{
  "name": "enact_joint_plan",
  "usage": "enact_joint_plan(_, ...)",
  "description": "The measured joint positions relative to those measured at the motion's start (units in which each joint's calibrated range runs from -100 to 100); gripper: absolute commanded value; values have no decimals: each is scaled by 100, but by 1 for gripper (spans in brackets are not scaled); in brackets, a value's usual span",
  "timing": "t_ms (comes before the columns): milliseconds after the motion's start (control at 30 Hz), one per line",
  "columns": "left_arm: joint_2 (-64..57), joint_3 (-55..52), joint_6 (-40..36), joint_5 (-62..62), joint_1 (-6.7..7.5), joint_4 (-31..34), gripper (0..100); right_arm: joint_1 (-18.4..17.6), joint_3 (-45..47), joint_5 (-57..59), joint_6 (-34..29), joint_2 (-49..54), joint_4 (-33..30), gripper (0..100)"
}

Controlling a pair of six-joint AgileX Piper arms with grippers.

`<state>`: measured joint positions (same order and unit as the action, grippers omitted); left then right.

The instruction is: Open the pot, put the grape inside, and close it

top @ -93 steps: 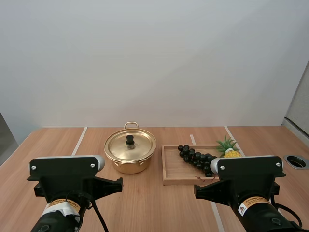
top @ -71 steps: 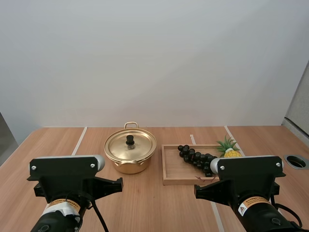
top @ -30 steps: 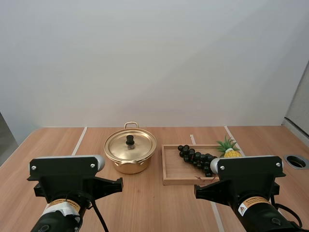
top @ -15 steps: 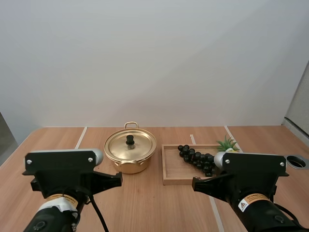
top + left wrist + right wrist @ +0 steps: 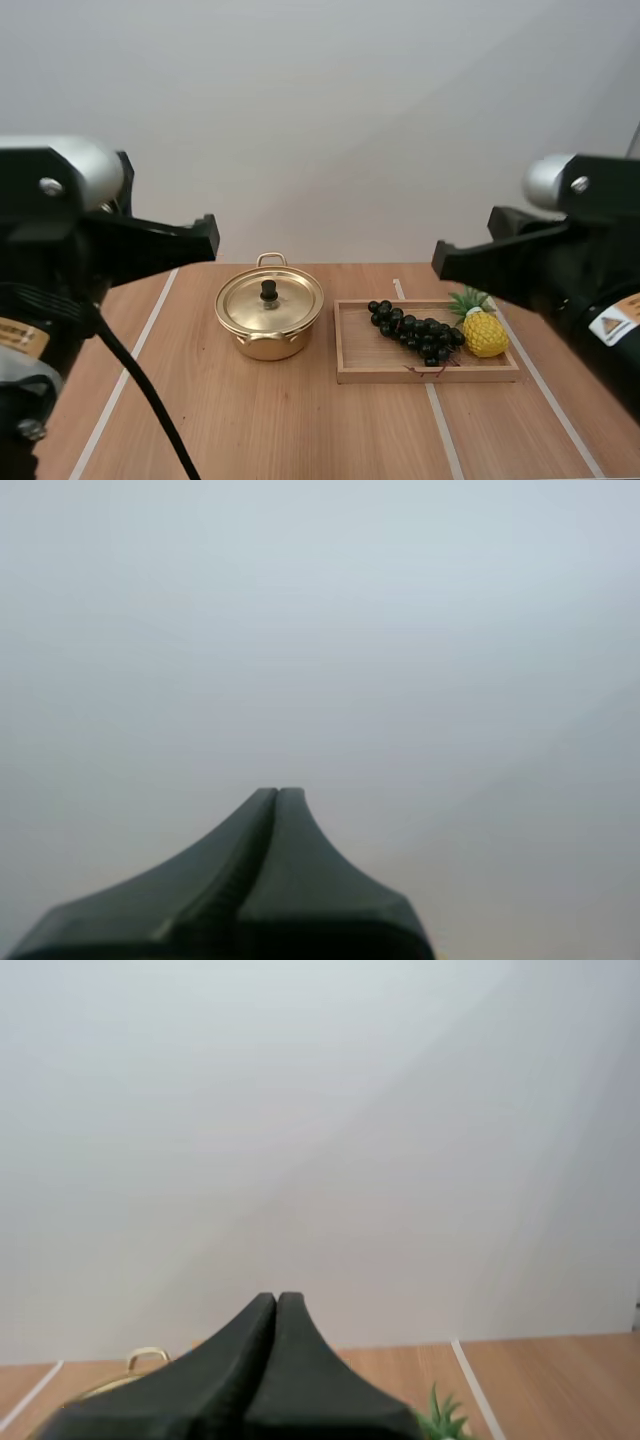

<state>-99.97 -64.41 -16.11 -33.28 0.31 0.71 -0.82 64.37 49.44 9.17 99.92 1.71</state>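
A gold pot [image 5: 270, 318] stands on the wooden table with its lid [image 5: 270, 300] on, a black knob at the lid's middle. To its right a wooden tray [image 5: 350, 366] holds a bunch of dark grapes [image 5: 415, 333]. Both arms are raised near the camera, well back from the pot and tray. My left gripper [image 5: 277, 792] is shut on nothing, its fingers lying together as one dark wedge against the pale wall. My right gripper [image 5: 276, 1297] is likewise shut and holds nothing, with the pot's handle [image 5: 147, 1356] far off, lower and to the left.
A small yellow pineapple [image 5: 482, 330] lies at the tray's right end beside the grapes; its green leaves [image 5: 443, 1423] peek past the right fingers. Pale lines cross the tabletop [image 5: 250, 430]. A light wall stands behind the table.
Both arms have risen from low in front of the camera to high at either side, uncovering the tray and pineapple. The pot, lid and grapes have not moved.
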Motion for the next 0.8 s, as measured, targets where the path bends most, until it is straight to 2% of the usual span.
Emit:
enact_joint_plan(100,-3,659,8,-201,0,0,0,0,-771,-2,0,1,-34,0)
enact_joint_plan(300,188,1508,57,-201,0,12,0,0,-1608,63,0,-225,-34,0)
enact_joint_plan(500,1585,2583,111,-256,0,34,0,0,-2434,130,0,-1527,-60,0)
enact_joint_plan(800,3827,4256,111,-406,0,34,0,0,-3870,92,0,-3848,-515,0)
